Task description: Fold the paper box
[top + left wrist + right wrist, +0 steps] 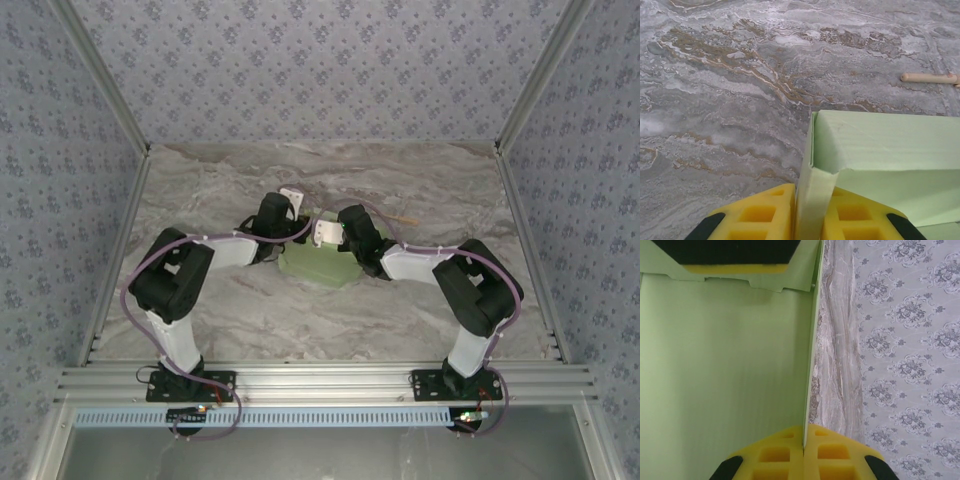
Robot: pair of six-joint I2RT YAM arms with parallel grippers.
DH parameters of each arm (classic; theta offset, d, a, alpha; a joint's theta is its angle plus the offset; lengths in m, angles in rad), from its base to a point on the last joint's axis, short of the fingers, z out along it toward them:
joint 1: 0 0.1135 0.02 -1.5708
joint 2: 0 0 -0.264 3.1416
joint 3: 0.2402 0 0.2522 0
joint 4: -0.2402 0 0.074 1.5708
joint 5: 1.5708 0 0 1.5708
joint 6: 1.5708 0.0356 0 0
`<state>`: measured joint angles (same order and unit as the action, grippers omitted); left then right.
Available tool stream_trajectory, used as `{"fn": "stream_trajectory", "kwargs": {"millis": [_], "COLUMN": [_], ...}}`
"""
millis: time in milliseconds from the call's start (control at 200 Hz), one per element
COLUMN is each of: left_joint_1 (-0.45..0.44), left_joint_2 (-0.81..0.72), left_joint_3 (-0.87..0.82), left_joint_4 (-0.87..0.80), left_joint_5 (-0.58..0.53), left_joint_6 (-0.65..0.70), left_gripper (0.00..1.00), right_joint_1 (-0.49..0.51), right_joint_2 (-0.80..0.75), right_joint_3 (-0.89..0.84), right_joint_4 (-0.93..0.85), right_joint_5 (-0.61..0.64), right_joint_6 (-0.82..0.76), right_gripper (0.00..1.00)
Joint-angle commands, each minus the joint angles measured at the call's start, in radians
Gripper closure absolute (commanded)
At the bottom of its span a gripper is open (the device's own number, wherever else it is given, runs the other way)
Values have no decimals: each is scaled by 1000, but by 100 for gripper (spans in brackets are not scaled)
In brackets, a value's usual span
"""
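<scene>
1. The left gripper (812, 192) is nearly closed, its yellow pads pinching an upright flap of the pale light-green thin-card paper box (880, 145). The rest of the box lies just ahead and to the right of that gripper, on the grey marbled tabletop (715, 100).
2. Risk there, as I judge it: the pinch sits close to a corner crease. A pull off the crease line could tear or buckle the card, or the slim flap could slip from between the pads.
3. The right gripper (804, 432) is fully closed on a thin upright wall of the same box, whose broad panel spreads to that gripper's left.
4. Risk there: both grippers grip one flimsy sheet. If they move unevenly, the box could twist, crease in the wrong place or lift off the tabletop.
5. The left wrist view gives the corner fold and a thin tan wooden stick (929, 77) well ahead and to the right of the gripper, apart from the box. The right wrist view gives instead the box's broad face and a black-backed yellow pad (735, 268) at its far edge, probably the other gripper's.
6. The top view adds how both grippers meet over the box, though the pinches are too small to read there.
</scene>
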<state>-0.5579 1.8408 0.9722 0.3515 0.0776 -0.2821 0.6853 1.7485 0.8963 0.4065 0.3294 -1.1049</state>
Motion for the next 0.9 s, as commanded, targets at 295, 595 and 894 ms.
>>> {"fn": "stream_trajectory", "kwargs": {"millis": [295, 595, 894], "left_joint_1": [-17, -26, 4], "left_joint_2": [63, 61, -13], "left_joint_3": [74, 62, -1], "left_joint_4": [-75, -28, 35], "left_joint_5": [-277, -246, -26], "left_joint_6": [-106, -96, -30], "left_gripper": [83, 81, 69], "right_joint_1": [49, 43, 11], "right_joint_2": [13, 13, -10], "right_joint_3": [-1, -2, 3], "right_joint_4": [-11, -12, -26], "right_joint_5": [-88, -80, -73], "right_joint_6": [39, 35, 14], "right_gripper": [100, 100, 100]}}
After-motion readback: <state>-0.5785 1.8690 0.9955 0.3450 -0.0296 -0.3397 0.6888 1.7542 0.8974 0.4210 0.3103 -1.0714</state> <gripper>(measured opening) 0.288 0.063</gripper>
